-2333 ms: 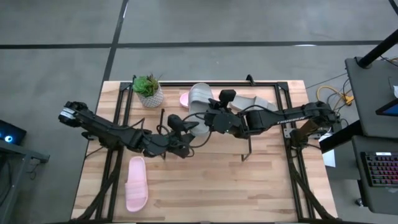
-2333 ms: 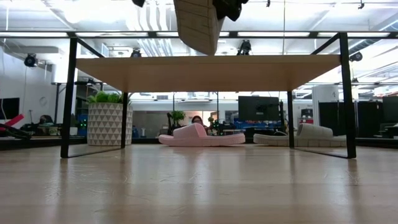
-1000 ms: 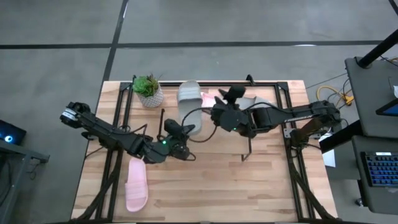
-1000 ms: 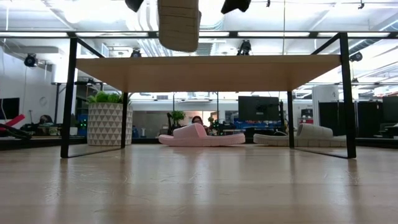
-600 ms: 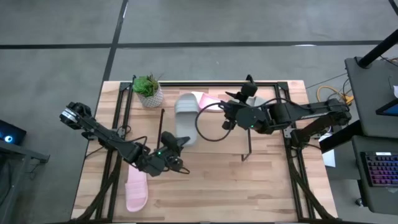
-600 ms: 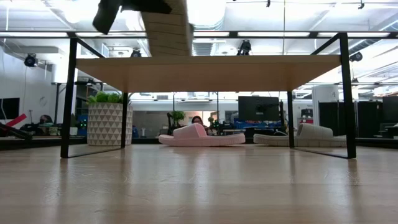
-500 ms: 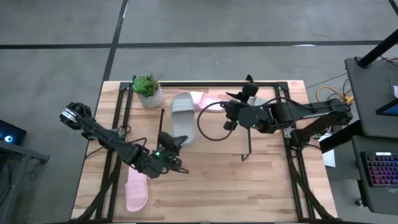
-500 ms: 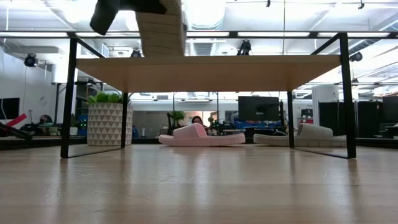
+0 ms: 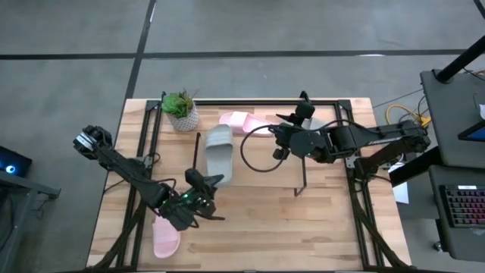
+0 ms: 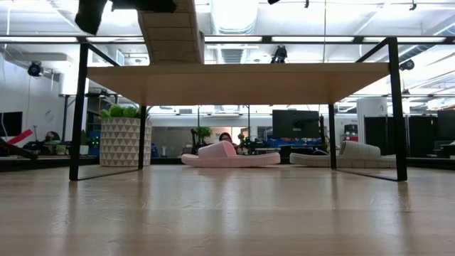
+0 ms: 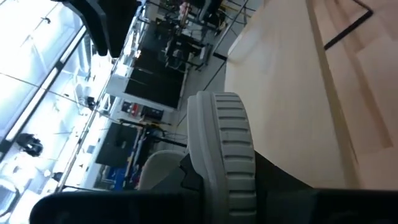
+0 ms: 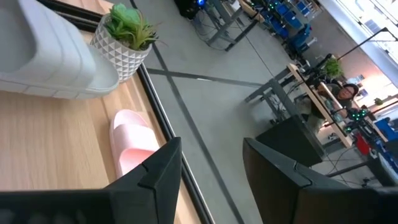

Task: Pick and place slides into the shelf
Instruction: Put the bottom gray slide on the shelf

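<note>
While a grey slide [image 9: 218, 153] is being held clenched in the left gripper [image 9: 198, 199] above the shelf [image 10: 234, 73] board, the right gripper [image 12: 211, 163] is waiting unclenched beyond it, and lowering onto the board is being called for next.

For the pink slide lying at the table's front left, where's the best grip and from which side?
Probably the wide strap of the pink slide, pinched across its arch from above: it lies flat, sole down, so the raised strap is likely the easiest part to close fingers around. The left gripper partly covers it.
</note>
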`<state>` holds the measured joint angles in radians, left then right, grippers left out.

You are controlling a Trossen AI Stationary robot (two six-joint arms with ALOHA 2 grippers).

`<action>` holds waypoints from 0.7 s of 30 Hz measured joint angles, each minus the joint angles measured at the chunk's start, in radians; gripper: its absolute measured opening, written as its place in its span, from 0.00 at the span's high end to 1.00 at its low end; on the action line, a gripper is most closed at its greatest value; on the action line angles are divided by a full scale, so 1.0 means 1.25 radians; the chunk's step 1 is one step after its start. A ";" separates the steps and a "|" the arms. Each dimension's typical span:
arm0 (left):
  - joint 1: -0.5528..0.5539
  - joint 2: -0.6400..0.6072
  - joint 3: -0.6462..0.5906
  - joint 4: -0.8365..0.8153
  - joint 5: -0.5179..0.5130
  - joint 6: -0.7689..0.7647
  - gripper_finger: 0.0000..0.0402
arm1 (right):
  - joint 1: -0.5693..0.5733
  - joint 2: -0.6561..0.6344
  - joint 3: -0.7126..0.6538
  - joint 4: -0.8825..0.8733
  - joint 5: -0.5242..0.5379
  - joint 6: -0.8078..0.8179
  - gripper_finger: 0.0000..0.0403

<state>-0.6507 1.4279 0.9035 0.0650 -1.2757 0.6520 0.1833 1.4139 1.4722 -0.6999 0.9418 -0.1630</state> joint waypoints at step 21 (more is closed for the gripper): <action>-0.060 0.059 -0.047 -0.005 -0.053 -0.100 0.92 | 0.000 0.000 -0.004 0.001 0.000 0.005 0.60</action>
<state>-0.7254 1.5021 0.8444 0.0585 -1.3415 0.5270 0.1833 1.4143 1.4673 -0.6983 0.9414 -0.1562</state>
